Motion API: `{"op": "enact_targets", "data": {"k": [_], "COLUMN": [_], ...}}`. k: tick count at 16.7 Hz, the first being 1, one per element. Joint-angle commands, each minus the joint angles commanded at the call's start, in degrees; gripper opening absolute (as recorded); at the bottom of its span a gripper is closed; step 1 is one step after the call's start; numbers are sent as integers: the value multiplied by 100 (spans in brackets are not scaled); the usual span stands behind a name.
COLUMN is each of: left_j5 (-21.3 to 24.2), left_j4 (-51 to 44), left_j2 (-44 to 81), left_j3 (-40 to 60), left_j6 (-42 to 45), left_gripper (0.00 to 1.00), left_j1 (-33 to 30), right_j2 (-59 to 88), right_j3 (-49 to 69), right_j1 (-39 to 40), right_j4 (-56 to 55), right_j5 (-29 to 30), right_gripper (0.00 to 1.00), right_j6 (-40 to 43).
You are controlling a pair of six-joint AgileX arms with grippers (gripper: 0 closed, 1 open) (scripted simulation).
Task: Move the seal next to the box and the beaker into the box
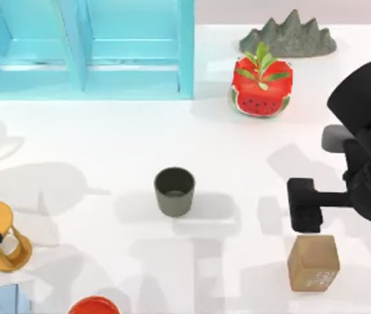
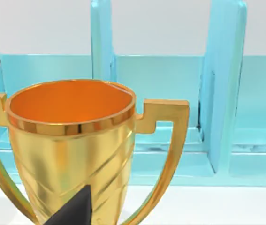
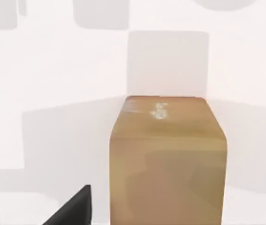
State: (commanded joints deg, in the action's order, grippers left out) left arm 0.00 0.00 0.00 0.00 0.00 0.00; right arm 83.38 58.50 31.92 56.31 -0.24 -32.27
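One seal [image 1: 313,262] near table's front edge, beaker [image 1: 174,191] mid-table.

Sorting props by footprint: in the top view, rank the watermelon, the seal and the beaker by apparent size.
1. watermelon
2. seal and beaker: they look nearly alike; the seal seems slightly bigger, but not surely.

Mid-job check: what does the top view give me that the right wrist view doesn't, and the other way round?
Top view alone: the beaker standing upright mid-table, the blue box at the back left, a watermelon-patterned plant pot, a grey rock model, a golden trophy at the left edge, and the right gripper just behind the seal.
Right wrist view alone: a close look at the seal's faces, with whitish marks near one edge.
Shared: the seal, resting on the white table, ungrasped.
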Motion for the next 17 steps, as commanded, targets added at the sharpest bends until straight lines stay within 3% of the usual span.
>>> {"op": "enact_targets", "data": {"k": [4,11,17], "left_j5": [0,0,0], "left_j4": [0,0,0], "left_j2": [0,0,0], "left_j3": [0,0,0], "left_j6": [0,0,0], "left_gripper": [100,100,100], "left_j1": [0,0,0], "right_j2": [801,860,1284], "right_j3": [693,740,-14], "right_j1": [413,440,469], "right_j4": [699,742,-486], "right_j5": [-4,-5,-4], "right_gripper": [100,100,100], "right_j6": [-439,-482,-503]}}
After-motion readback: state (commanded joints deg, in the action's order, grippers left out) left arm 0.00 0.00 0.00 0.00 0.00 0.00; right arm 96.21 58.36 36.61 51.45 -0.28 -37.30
